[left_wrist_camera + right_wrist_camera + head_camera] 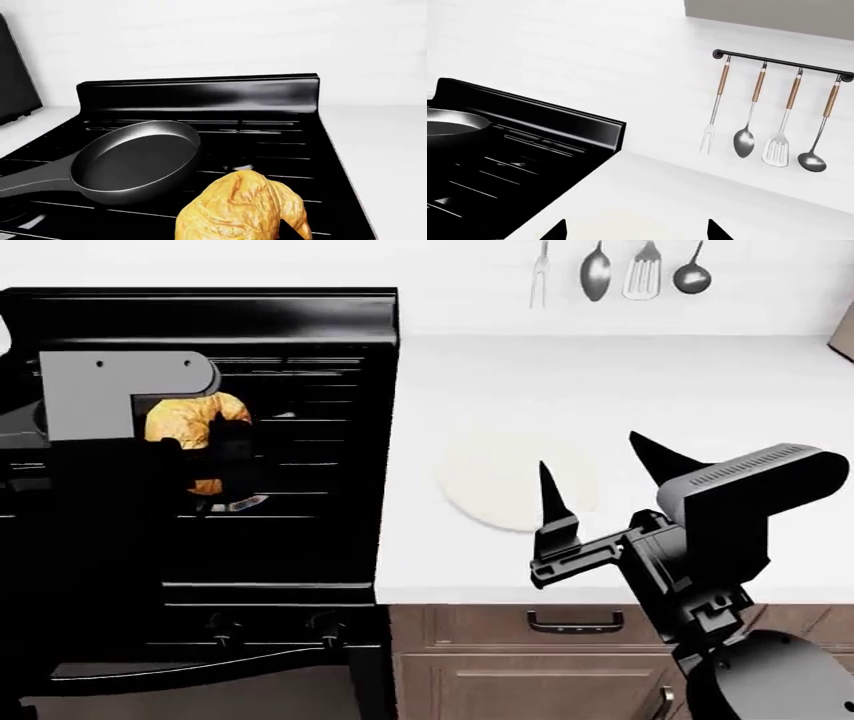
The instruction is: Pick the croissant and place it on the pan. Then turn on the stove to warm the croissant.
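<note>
The golden-brown croissant [243,210] is held above the black stove [280,145], just beside the rim of the dark pan [133,160]. The pan sits empty on the grates, its handle pointing away from the croissant. In the head view my left gripper [214,465] is shut on the croissant [184,420] over the stove [320,490], and my left arm hides the pan there. My right gripper [601,475] is open and empty above the white counter. The pan also shows in the right wrist view [447,125].
A round white plate [494,485] lies on the counter [601,380] under my right gripper. Several utensils hang on a wall rail [780,62] behind the counter. The stove's front knobs [324,623] sit below the cooktop edge. Wooden cabinets [534,660] are under the counter.
</note>
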Controlling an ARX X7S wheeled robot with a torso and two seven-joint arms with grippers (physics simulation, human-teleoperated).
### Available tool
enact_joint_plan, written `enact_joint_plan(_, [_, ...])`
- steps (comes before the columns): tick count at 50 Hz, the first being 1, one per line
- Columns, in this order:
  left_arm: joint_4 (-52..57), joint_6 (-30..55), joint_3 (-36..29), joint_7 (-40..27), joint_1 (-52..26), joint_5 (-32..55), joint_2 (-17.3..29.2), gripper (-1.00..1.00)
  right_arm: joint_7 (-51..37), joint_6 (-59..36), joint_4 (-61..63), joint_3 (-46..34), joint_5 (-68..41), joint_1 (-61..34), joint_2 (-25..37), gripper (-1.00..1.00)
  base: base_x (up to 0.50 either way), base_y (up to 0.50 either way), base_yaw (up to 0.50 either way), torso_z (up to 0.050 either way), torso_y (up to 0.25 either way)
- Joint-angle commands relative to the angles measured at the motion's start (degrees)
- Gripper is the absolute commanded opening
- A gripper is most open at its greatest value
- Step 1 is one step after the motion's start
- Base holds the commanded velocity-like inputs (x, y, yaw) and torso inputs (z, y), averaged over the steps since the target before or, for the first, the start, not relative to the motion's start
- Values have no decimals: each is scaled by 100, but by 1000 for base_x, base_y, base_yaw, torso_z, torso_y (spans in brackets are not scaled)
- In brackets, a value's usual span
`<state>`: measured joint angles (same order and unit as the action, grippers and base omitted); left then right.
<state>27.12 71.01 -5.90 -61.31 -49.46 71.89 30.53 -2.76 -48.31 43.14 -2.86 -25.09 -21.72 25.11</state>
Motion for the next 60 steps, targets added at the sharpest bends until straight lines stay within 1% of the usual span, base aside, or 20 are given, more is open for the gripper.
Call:
enact_joint_plan(1, [-69,-75,-5,-27,-15,22,13,-100,-23,12,7,-43,9,-17,27,100,39,500,0,0,0])
enact_joint_plan(13, [-67,-67,-31,-63,-60,81,23,-100,-34,33,-4,-76,0,-28,45,100,46,500,0,0,0])
enact_joint_plan(19, [-80,3,-61,-151,-215,171,-11,-100,-35,46,38,-76,-8,-41,73,100,67,500,0,0,0])
enact_joint_plan(30, [-160,6,-262,-105,-349,88,-96,-100,-59,124,-16,-29,-16,18,70,100,350,415,0,0,0])
enact_joint_plan(32, [-187,-3,-305,-78,-367,56,-110,-100,-175,17,-88,-70,57,-32,54,100,283,150,0,0,0])
enact_joint_plan(45, [-359,49,-437,-46,-660,93,-203,-100,-123,143,-43,45,-70,74,43,100,0,0,0,0,1])
enact_joint_plan(46, [-1218,-73,-754,416,-1379,-399,-301,-100,-113,151,-73,63,-87,63,37,100,0,0,0,0,0])
enact_joint_plan(50, [-1712,-227,-932,693,-1621,-681,-364,-100,-117,151,-93,71,-96,59,39,100,0,0,0,0,0])
enact_joint_plan(54, [-2292,-528,-1237,1060,-1852,-1161,-408,-100,-118,201,-150,45,-71,65,32,100,0,0,0,0,0])
enact_joint_plan(60, [-3029,-759,-1422,1379,-2139,-1479,-513,-100,-127,226,-185,62,-72,83,42,100,0,0,0,0,0])
